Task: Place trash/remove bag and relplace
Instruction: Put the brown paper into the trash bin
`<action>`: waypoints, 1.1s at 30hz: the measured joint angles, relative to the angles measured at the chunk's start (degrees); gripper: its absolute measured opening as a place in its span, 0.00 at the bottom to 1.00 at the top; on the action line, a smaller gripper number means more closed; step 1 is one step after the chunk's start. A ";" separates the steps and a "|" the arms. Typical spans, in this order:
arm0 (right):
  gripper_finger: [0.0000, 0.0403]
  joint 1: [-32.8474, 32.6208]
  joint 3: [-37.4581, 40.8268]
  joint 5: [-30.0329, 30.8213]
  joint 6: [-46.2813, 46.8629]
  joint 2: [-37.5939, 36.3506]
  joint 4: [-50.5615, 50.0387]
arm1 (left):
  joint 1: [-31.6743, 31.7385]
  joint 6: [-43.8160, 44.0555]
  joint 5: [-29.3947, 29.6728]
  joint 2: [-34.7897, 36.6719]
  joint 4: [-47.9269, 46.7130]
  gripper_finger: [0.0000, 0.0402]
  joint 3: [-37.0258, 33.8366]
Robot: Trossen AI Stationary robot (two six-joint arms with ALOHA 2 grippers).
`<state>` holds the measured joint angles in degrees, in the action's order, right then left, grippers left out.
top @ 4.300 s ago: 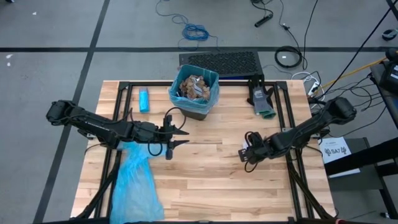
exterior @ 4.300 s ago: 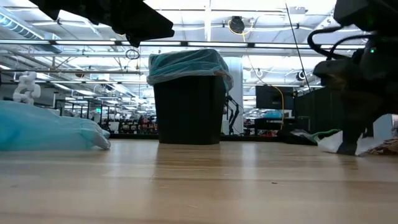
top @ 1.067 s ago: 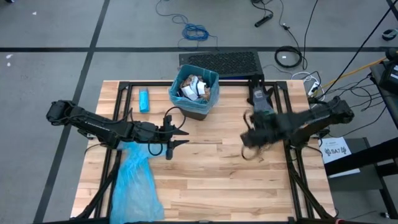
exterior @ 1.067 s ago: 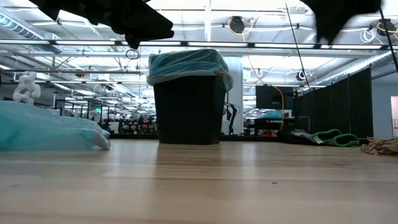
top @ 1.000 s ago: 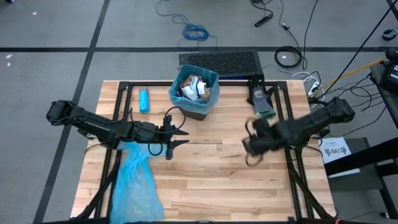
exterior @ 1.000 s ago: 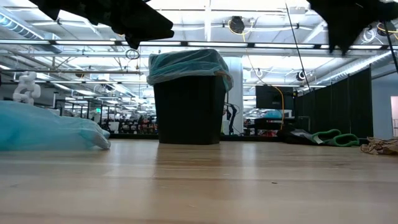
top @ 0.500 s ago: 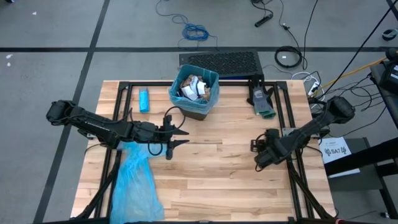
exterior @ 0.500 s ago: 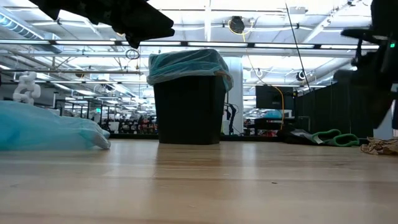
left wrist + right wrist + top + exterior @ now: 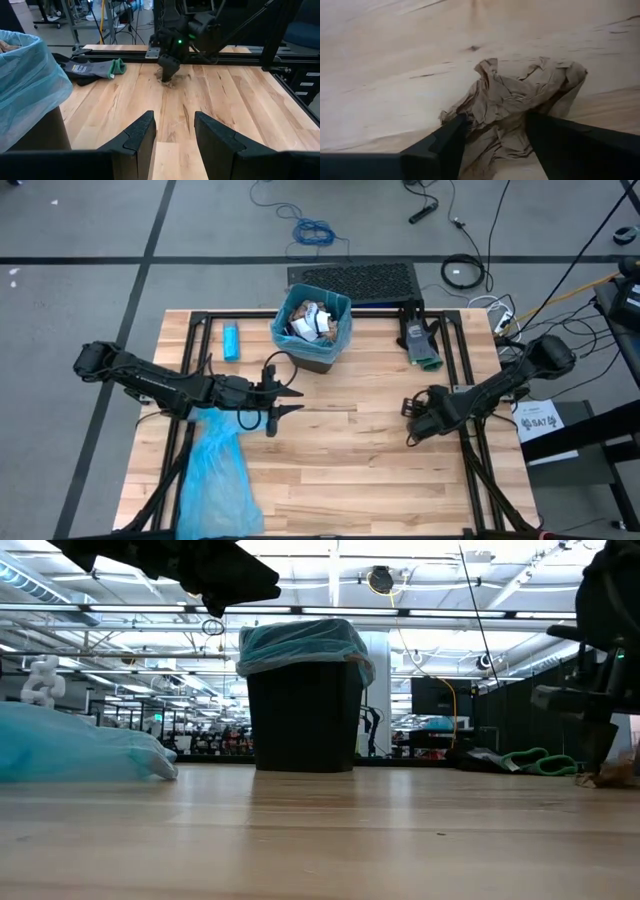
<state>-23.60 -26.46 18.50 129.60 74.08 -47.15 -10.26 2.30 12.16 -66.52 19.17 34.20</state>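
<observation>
Brown paper wad [image 9: 520, 107] lying at right-center of the high view; right gripper [image 9: 495, 137], back from the bin [image 9: 314, 328], is dropping over it, fingers spread either side, now closing. Left gripper [image 9: 287, 401] is waiting open mid-left.

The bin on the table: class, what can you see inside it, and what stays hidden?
Inside the blue-lined bin, brown and white crumpled trash nearly reaches the rim. Anything beneath that top layer, and the bin's bottom, is covered.
</observation>
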 joint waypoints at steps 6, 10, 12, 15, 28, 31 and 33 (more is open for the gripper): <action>0.12 0.04 -4.73 -1.67 -5.08 0.48 -0.73 | 0.00 0.24 0.00 0.00 -0.16 0.35 0.00; 0.03 0.84 -9.04 0.23 -10.97 0.33 -4.27 | 0.00 0.24 0.00 0.00 -0.02 0.35 0.00; 0.02 1.51 -11.88 0.53 -13.25 0.31 -8.34 | 0.00 0.24 0.00 0.00 0.02 0.35 0.00; 0.01 3.04 -17.88 2.13 -16.38 0.31 -16.03 | 0.02 0.24 0.00 0.00 0.05 0.35 0.00; 0.00 15.07 -57.39 16.25 -52.86 0.99 -27.89 | 0.07 -0.08 0.02 0.00 0.10 0.35 0.00; 0.00 18.94 -62.71 16.79 -65.03 2.18 -21.30 | 0.13 -0.10 0.02 0.00 0.10 0.35 0.00; 0.00 21.77 -65.03 15.59 -72.79 3.32 -15.93 | 0.13 -0.10 0.02 0.00 0.10 0.35 0.00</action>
<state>-1.83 -91.49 34.09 56.81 77.40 -63.08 -10.13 2.20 12.19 -66.52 19.26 34.20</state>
